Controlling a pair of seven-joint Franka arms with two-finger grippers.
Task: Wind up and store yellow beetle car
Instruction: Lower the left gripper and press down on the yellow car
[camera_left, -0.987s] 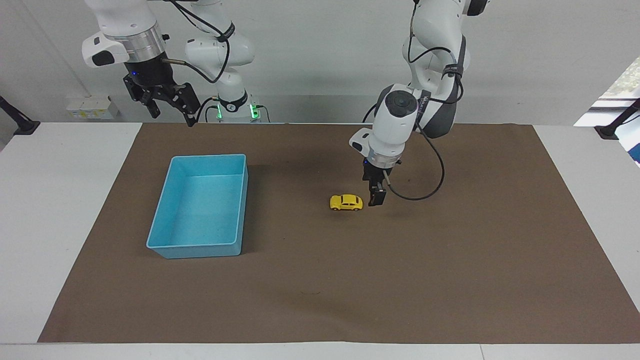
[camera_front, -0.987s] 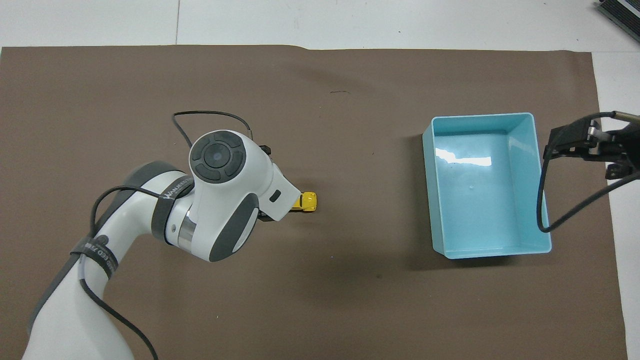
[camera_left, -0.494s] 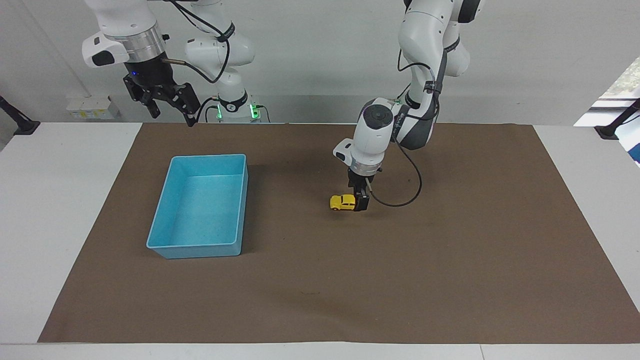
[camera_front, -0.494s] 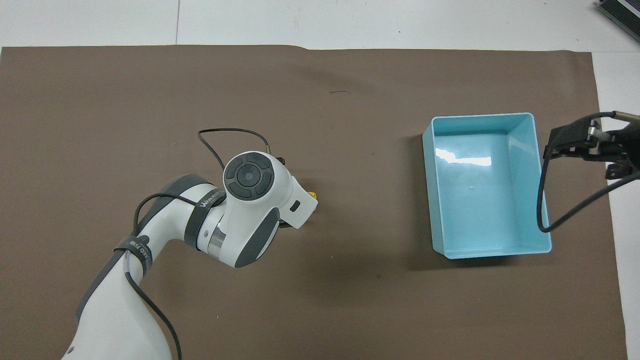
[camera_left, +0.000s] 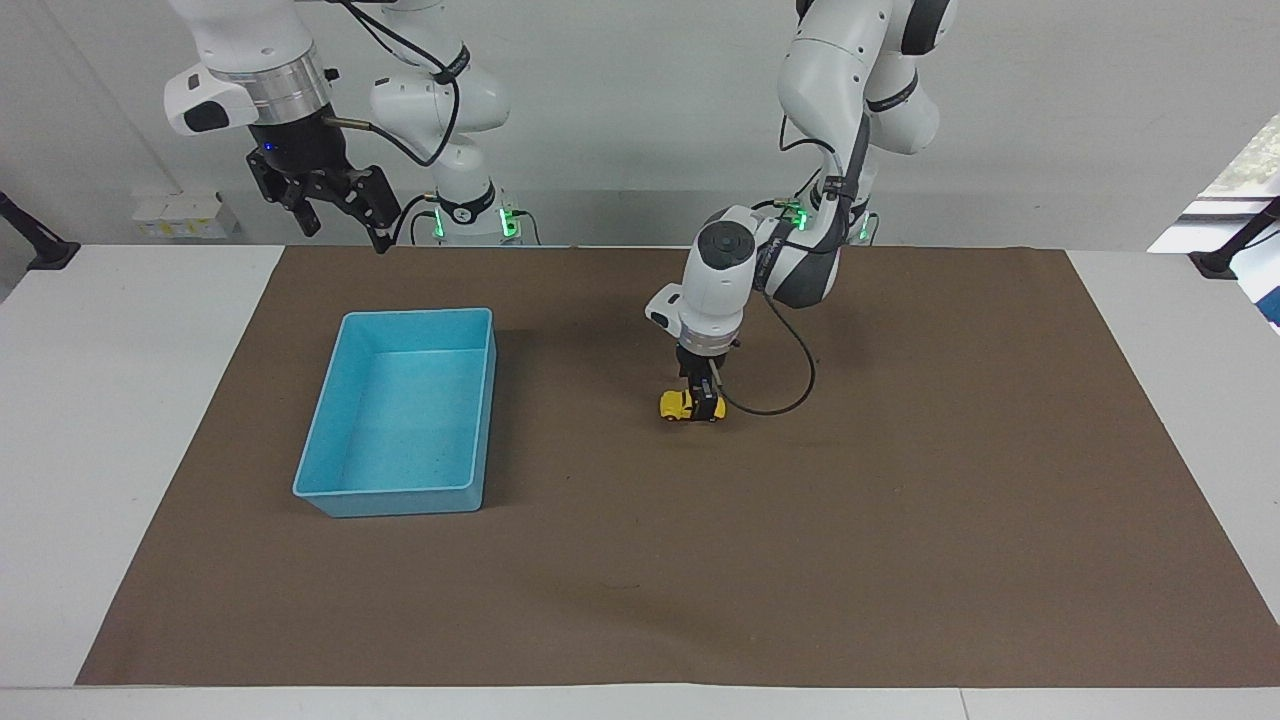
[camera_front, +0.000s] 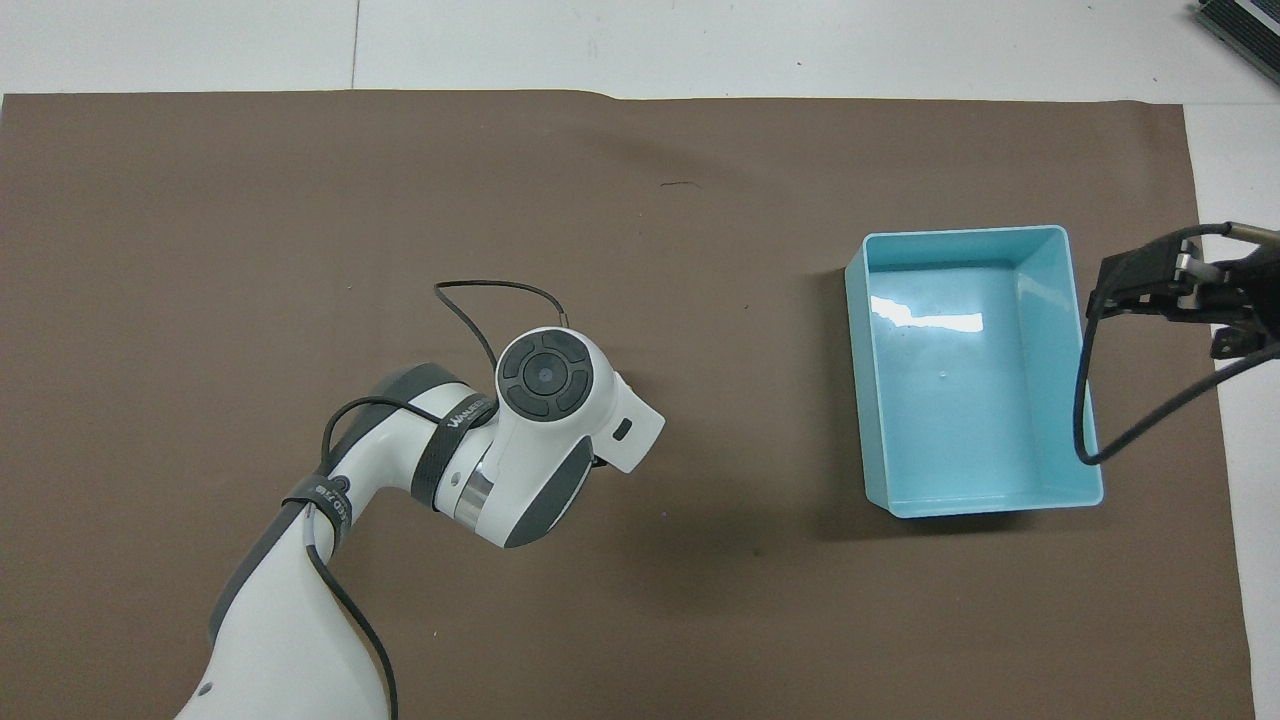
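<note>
Whereas a second ago the left gripper (camera_left: 704, 407) stood beside the yellow beetle car (camera_left: 676, 405), it has now slid over the car's rear, jaws straddling it and closing. The car sits on the worktop mat, well apart from the blue bin (camera_left: 330, 478). Probably the grasp for winding begins. The right gripper (camera_left: 340, 205) waits, jaws spread.

Yellow beetle car (camera_left: 676, 405), upright, on mat

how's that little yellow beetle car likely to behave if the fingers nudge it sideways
The yellow beetle car stands on its wheels on the flat brown mat, so it probably rolls lengthwise and only scoots sideways. It is tiny beside the blue bin, so likely light. Its rounded body may slip.
</note>
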